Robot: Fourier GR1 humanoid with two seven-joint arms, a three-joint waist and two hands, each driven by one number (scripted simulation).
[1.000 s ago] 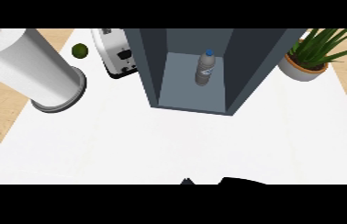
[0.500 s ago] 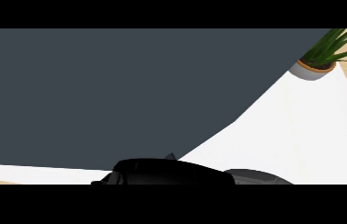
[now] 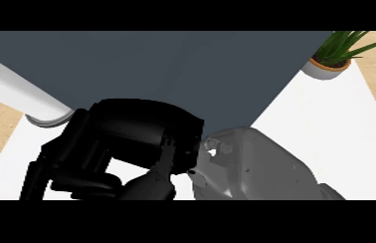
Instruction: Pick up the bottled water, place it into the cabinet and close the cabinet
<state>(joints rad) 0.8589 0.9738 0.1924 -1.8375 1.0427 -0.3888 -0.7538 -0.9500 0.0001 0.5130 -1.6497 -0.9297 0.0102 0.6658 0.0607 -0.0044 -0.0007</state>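
A dark grey cabinet panel (image 3: 176, 67) fills the upper and middle part of the head view and hides the cabinet's inside. The bottled water is not visible. My right hand (image 3: 136, 132) is a large black shape close to the camera at the lower left, just below the panel. Its fingers (image 3: 51, 170) stretch down and to the left, bent in toward the thumb, with nothing in them. Its grey forearm (image 3: 257, 165) comes in from the lower right. My left hand does not show.
A white cylinder (image 3: 29, 100) stands at the left edge, on the white counter (image 3: 327, 127). A potted plant (image 3: 334, 58) sits at the back right corner. A strip of wooden floor (image 3: 11, 132) shows at far left.
One second ago the cabinet stood open with the bottle upright inside. The dark panel has since covered it, and my hand and forearm have risen into view from the bottom.
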